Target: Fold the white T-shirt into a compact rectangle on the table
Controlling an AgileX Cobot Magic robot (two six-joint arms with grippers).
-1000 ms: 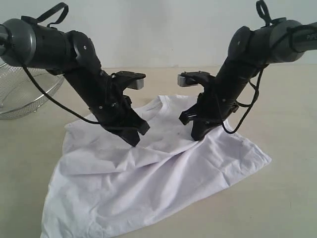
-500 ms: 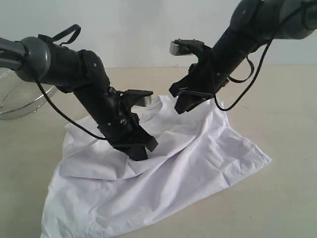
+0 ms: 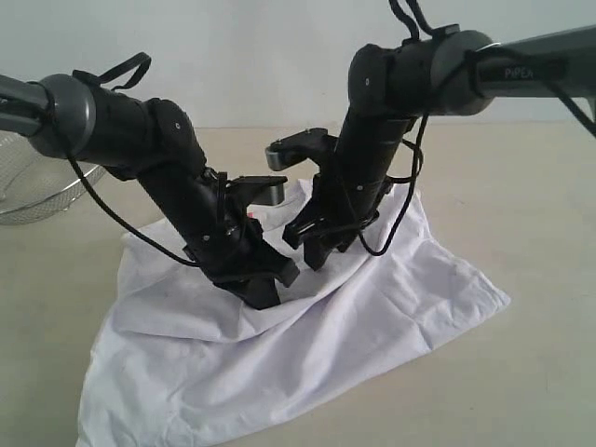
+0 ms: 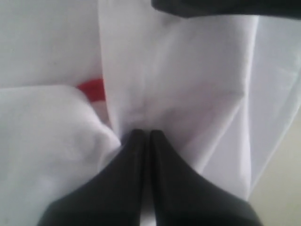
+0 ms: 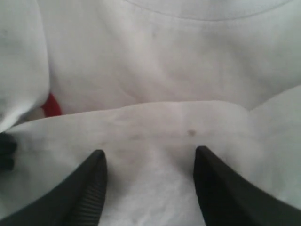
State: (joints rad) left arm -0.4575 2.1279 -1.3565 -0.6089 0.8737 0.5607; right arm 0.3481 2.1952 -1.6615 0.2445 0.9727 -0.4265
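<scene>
Now mid-fold: white T-shirt (image 3: pixel 391 289) lies rumpled on bench (image 3: pixel 540 214). Shut left hand (image 3: pixel 265 291) apparently pinches cloth ridge; right hand (image 3: pixel 312 250) part-open over fabric, holding nothing. Next, likely: right hand closes on fold edge.

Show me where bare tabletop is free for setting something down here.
The table is bare right of the white T-shirt and in front of its right corner. Crowded: over the shirt's middle, where left gripper and right gripper meet, and by the wire basket far left.
</scene>
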